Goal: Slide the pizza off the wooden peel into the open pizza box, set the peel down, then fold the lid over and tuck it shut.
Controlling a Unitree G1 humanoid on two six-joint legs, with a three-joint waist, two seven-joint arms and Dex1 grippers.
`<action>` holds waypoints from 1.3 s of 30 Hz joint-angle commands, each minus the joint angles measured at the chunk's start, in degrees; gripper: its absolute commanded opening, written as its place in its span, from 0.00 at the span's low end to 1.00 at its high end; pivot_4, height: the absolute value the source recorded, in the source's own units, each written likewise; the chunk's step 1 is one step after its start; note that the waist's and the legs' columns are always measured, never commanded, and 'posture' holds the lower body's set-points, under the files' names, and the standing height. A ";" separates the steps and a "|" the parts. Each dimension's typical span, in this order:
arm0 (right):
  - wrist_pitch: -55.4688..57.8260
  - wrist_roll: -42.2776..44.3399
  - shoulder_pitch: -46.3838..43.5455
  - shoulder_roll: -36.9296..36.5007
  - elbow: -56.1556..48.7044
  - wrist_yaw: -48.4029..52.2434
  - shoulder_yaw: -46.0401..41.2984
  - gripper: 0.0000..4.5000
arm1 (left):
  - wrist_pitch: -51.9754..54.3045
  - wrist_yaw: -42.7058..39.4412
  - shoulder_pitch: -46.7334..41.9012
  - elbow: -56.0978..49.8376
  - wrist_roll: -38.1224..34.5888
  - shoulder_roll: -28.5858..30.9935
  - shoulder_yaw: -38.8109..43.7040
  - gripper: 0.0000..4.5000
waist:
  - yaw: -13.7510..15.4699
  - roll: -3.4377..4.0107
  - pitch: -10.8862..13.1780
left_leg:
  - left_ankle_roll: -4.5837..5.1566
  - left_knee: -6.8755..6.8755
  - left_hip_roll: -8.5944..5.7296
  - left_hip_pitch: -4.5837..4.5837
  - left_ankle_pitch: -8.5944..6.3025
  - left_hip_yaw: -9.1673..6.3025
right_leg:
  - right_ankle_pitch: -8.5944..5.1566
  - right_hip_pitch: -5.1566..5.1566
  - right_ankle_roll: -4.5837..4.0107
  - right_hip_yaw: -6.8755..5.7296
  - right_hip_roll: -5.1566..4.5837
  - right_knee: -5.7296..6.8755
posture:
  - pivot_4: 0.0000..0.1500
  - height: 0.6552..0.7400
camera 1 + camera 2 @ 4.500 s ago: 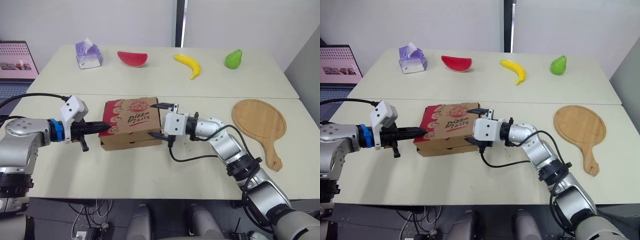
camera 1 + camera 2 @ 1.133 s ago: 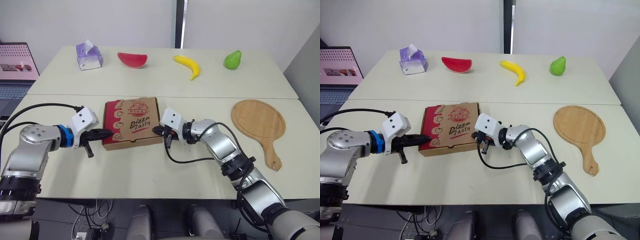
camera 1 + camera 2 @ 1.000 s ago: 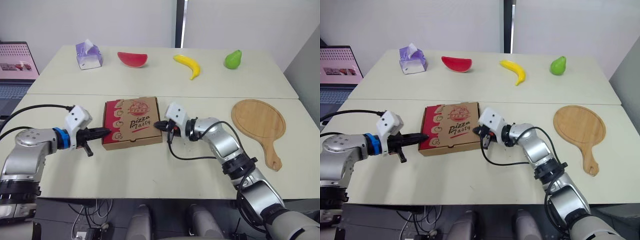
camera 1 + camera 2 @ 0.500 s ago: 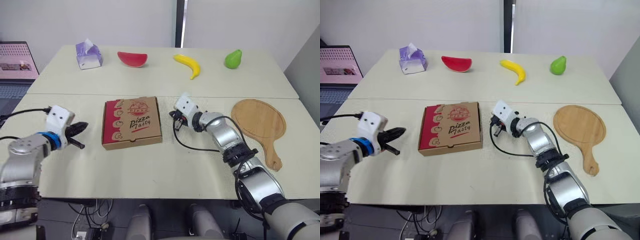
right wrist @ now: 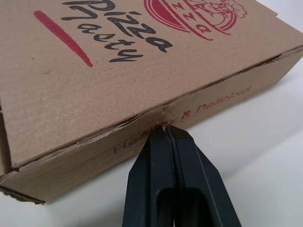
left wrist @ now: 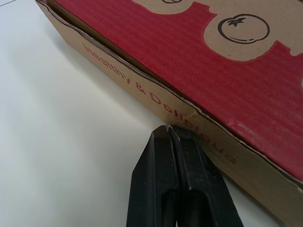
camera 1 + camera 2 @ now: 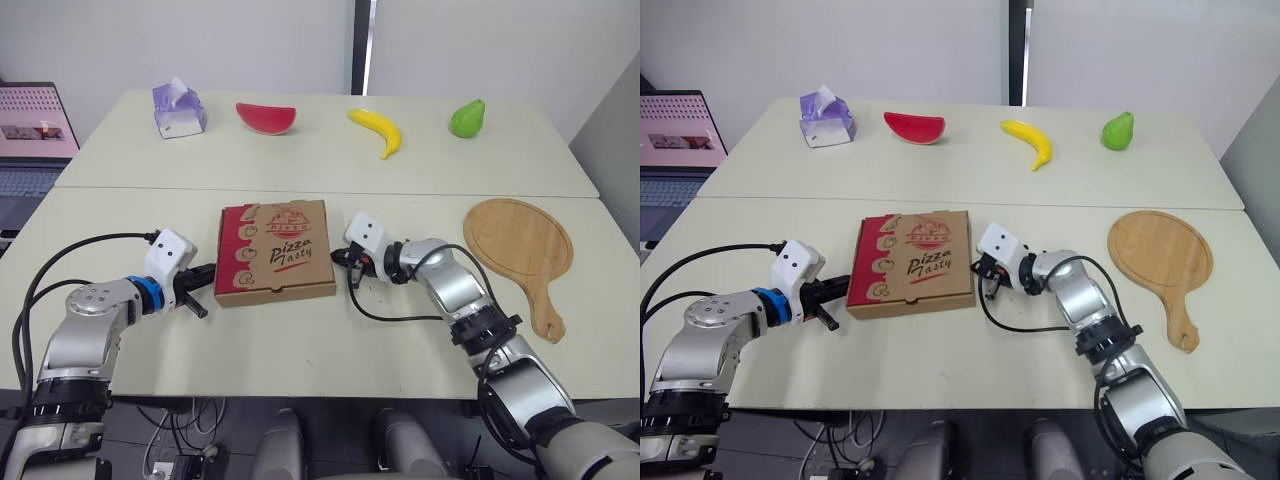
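Lying shut on the table [image 7: 300, 345], one pizza box [image 7: 275, 250] sits between two grippers — left gripper [image 7: 209, 270] and right gripper [image 7: 338, 257], both clenched on nothing, tips against opposite sides; one wooden peel [image 7: 520, 245] lies well apart, rightward.

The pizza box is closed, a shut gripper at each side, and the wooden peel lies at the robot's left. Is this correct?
No: the wooden peel lies at the robot's right, as the left eye view shows. The rest is correct.
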 commanded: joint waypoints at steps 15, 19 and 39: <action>14.19 6.04 11.98 -15.25 -26.98 5.67 -3.26 0.01 | -2.02 -8.47 -11.49 -2.42 5.04 -9.87 -17.36 0.00 | 0.40 0.00 0.00 | 0.00 0.07 -0.10 -0.02 0.00 -0.06 | -0.01 0.16 0.03 -0.05 -0.01 -0.15 | 1.00 1.00; 13.63 6.22 10.94 -16.26 -25.27 5.32 -4.27 0.01 | -1.80 -9.27 -12.92 -1.41 5.37 -11.27 -17.26 0.00 | 0.51 0.00 0.00 | 0.00 0.09 -0.13 -0.02 0.00 -0.09 | -0.01 0.21 0.03 -0.07 -0.03 -0.19 | 1.00 1.00; 10.71 5.78 10.06 -16.96 -21.34 6.26 -3.01 0.01 | -1.90 -9.62 -13.55 -0.34 6.74 -11.78 -16.27 0.00 | 0.35 0.01 -0.01 | 0.00 0.10 -0.11 0.00 0.00 -0.10 | -0.01 0.23 0.03 -0.07 -0.02 -0.19 | 1.00 1.00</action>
